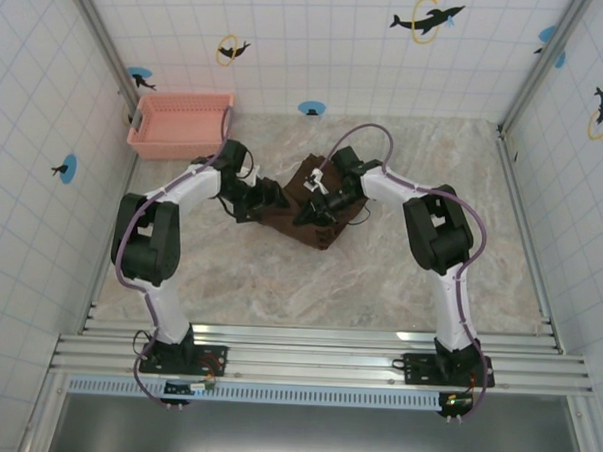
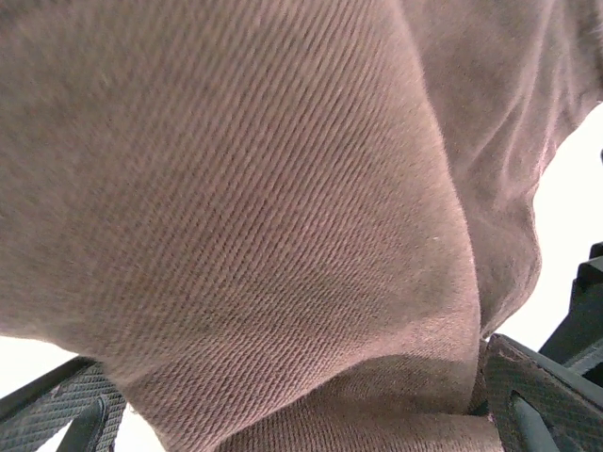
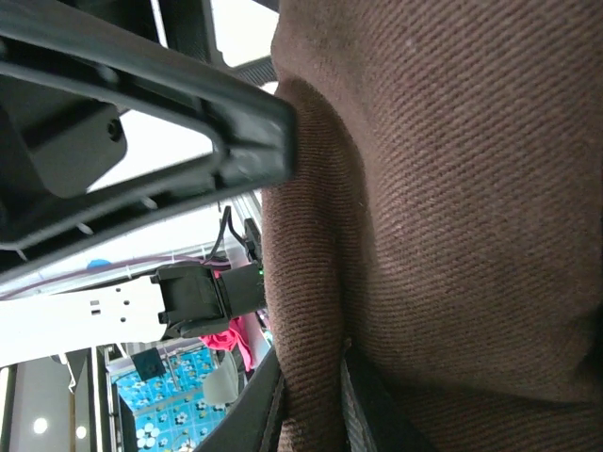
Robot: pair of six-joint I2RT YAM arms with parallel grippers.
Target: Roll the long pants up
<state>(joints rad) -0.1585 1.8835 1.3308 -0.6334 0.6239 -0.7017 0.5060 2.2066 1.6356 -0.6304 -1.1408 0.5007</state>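
Note:
The long pants (image 1: 309, 214) lie as a compact dark brown bundle in the middle of the table, with both grippers at it. My left gripper (image 1: 270, 197) meets the bundle from the left. Its wrist view has ribbed brown cloth (image 2: 264, 188) pressed close, bulging between the widely spread fingers (image 2: 532, 391) of the open left gripper (image 2: 301, 419). My right gripper (image 1: 317, 209) comes in from the right and is shut on a narrow fold of the pants (image 3: 311, 377), pinched between its two fingers (image 3: 267, 405). The rest of the cloth (image 3: 452, 207) rises beside that fold.
A pink basket (image 1: 179, 124) stands at the back left corner, close to the left arm's elbow. Bare marbled table (image 1: 279, 285) stretches in front of the bundle and to its right. Tiled walls close three sides; a metal rail (image 1: 316, 359) runs along the near edge.

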